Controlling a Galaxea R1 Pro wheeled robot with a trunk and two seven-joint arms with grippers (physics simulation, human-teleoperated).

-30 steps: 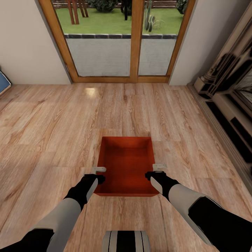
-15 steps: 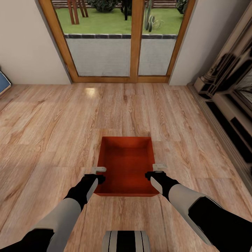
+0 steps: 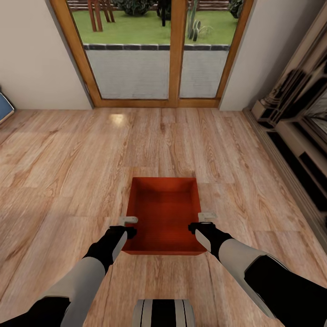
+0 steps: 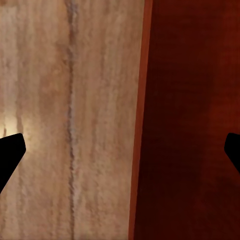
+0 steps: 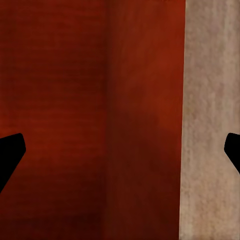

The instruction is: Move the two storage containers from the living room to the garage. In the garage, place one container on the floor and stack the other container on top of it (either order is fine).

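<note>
One orange-red storage container (image 3: 163, 213) sits lidless on the light wood plank floor of the living room, just ahead of me. My left gripper (image 3: 129, 225) stands open over the container's left wall. In the left wrist view the thin rim (image 4: 140, 125) runs between the wide-apart fingertips (image 4: 10, 155), with wood on one side and the bin's inside on the other. My right gripper (image 3: 202, 221) is open over the right wall in the same way, and that wall (image 5: 150, 125) shows between its dark fingertips (image 5: 10, 155). Neither gripper's jaws touch the walls.
A wood-framed glass door (image 3: 156, 54) stands straight ahead with cream walls on both sides. Dark shelving or a mantel (image 3: 295, 136) lines the right side. A blue sofa corner (image 3: 4, 106) pokes in at the far left. Bare plank floor (image 3: 68, 172) surrounds the container.
</note>
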